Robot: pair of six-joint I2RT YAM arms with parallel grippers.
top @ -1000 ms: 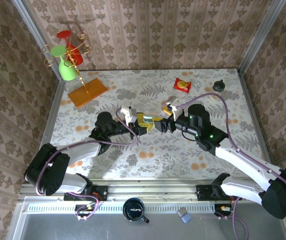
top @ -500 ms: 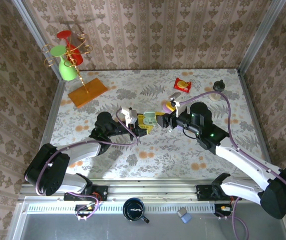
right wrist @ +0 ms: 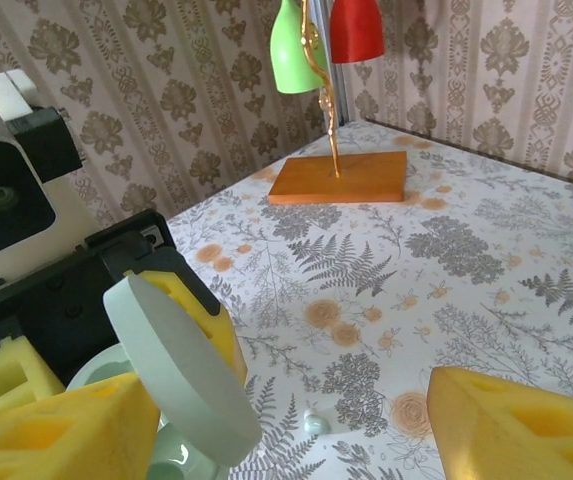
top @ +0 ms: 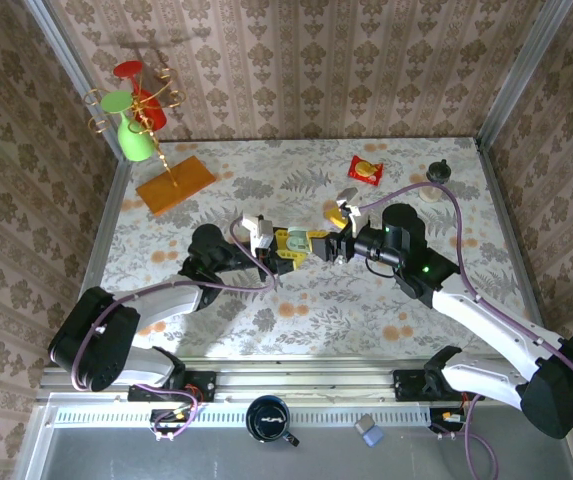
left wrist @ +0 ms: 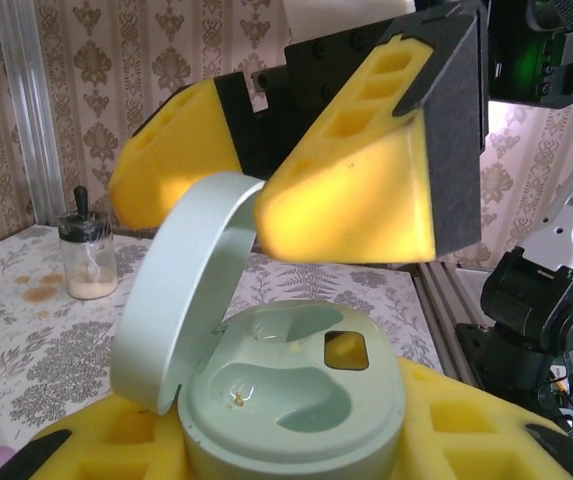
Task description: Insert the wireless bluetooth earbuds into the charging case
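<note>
Top external view: the left gripper (top: 282, 247) and right gripper (top: 324, 246) meet nose to nose above the middle of the floral table (top: 216, 300). The mint charging case (top: 298, 241) sits between them, probably so that one arm steadies it while the other loads it. Left wrist view: the left gripper's yellow foam fingers (left wrist: 486, 440) clamp the case's base, with its lid (left wrist: 181, 290) raised, its wells (left wrist: 286, 400) looking empty, and the right gripper's fingers hovering just above. Right wrist view: the right gripper is spread wide and carries nothing, and one tiny pale earbud (right wrist: 314, 423) lies on the table beneath it, apart from the case.
</note>
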